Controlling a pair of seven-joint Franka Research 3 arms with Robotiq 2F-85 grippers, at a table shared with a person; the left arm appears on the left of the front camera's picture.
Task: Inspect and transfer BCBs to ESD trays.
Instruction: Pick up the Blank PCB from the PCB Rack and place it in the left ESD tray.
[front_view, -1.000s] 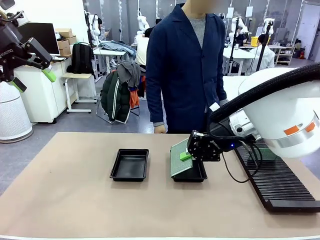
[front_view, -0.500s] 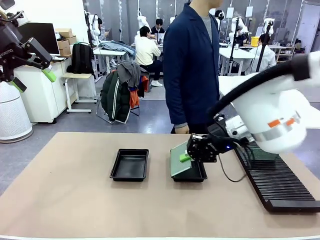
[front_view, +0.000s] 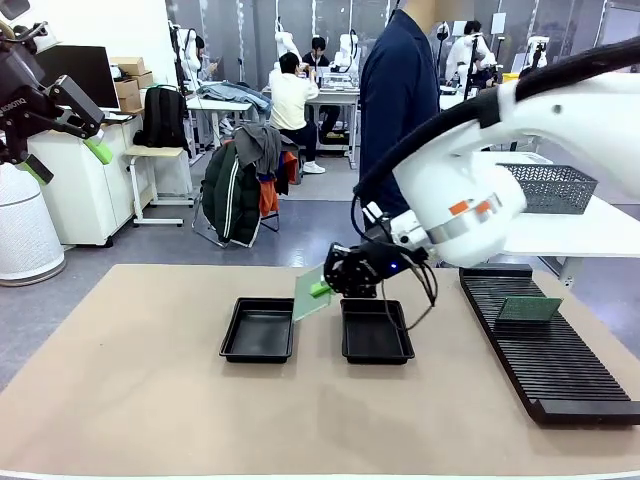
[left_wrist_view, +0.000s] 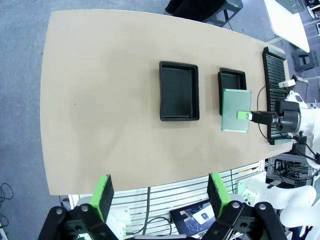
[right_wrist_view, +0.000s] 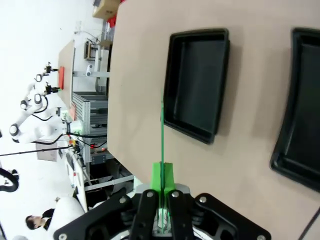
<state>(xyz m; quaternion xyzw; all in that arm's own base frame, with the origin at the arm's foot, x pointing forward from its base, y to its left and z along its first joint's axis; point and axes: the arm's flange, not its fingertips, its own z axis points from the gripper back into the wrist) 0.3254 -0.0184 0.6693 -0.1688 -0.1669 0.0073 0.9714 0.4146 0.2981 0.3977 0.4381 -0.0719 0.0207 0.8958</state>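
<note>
Above the ESD trays (front_view: 378, 358): my right gripper (front_view: 321, 289) pinches a tilted PCB (front_view: 306, 297) edge-on.
Risk: it slips, or clips the nine-o'clock tray's (front_view: 257, 356) rim.
Left gripper (front_view: 66, 160): spread, empty.

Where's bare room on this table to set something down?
Bare: the tan tabletop left of the left shallow black plastic tray, and the strip between the right black tray and the long black ribbed rack. Crowded: by the trays' gap, where the right gripper holds a green circuit board.
</note>
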